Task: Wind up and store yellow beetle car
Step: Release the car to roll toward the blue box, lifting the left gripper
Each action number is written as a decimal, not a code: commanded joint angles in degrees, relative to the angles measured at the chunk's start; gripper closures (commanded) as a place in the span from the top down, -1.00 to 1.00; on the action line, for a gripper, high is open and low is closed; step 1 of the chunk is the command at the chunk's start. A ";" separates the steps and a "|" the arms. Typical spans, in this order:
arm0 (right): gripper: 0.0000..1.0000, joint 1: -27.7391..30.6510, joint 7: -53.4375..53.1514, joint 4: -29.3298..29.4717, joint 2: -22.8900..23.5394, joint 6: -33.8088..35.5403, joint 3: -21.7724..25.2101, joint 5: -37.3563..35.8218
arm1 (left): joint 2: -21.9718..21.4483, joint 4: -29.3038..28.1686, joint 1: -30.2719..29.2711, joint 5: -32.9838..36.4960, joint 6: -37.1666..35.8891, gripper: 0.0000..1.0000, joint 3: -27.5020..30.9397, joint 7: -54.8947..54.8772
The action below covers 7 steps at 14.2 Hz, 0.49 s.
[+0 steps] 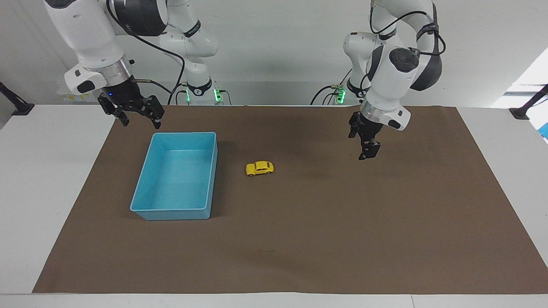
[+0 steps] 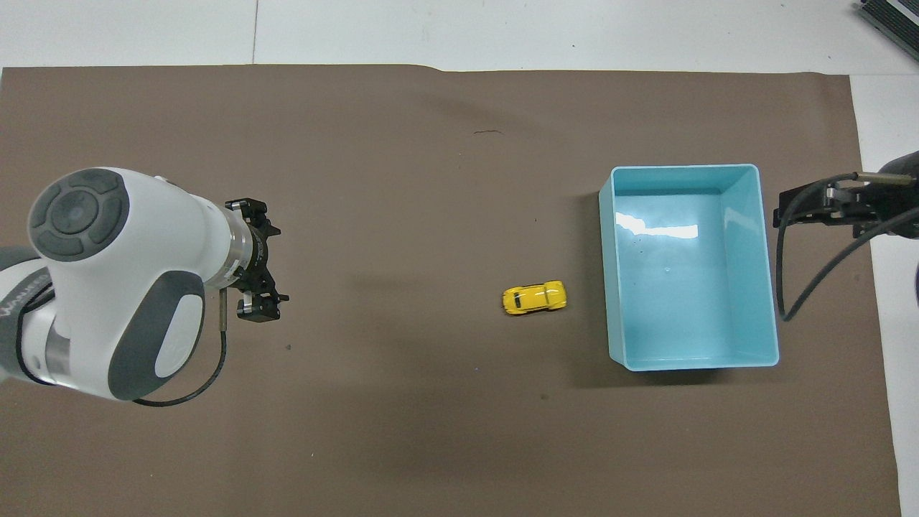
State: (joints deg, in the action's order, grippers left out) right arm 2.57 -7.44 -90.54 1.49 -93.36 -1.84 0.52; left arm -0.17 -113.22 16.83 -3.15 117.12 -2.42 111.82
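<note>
The yellow beetle car [image 1: 259, 168] stands on its wheels on the brown mat, free of both grippers, a short way from the blue bin [image 1: 177, 213] on the side toward the left arm's end. It also shows in the overhead view [image 2: 534, 298] beside the bin [image 2: 609, 273]. My left gripper [image 1: 369, 154] hangs open and empty above the mat, well away from the car toward the left arm's end; it also shows in the overhead view [image 2: 260, 310]. My right gripper [image 1: 138, 119] is open and empty, waiting high up by the bin.
The bin is empty. The brown mat [image 1: 299, 239] covers most of the white table [image 1: 47, 179]. A dark clamp post [image 1: 524, 112] stands at the table's edge at the left arm's end.
</note>
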 commanded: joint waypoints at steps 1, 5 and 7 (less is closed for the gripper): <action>1.00 0.15 2.25 -1.74 -1.48 -0.42 -0.27 0.01 | 2.37 3.26 -3.12 0.35 1.09 1.00 -0.66 -12.01; 1.00 0.15 1.55 -3.32 -2.36 -1.12 -0.45 0.18 | 2.28 3.35 -3.82 0.61 4.26 1.00 -0.57 -35.71; 1.00 -0.02 1.37 -3.33 -2.36 -1.47 -0.62 0.45 | 2.19 3.35 -4.87 0.52 3.82 1.00 -0.57 -49.79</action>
State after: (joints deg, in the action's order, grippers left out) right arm 2.39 -7.07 -91.48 1.04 -93.50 -1.91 0.52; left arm 1.42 -110.86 13.84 -3.12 120.82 -2.25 73.90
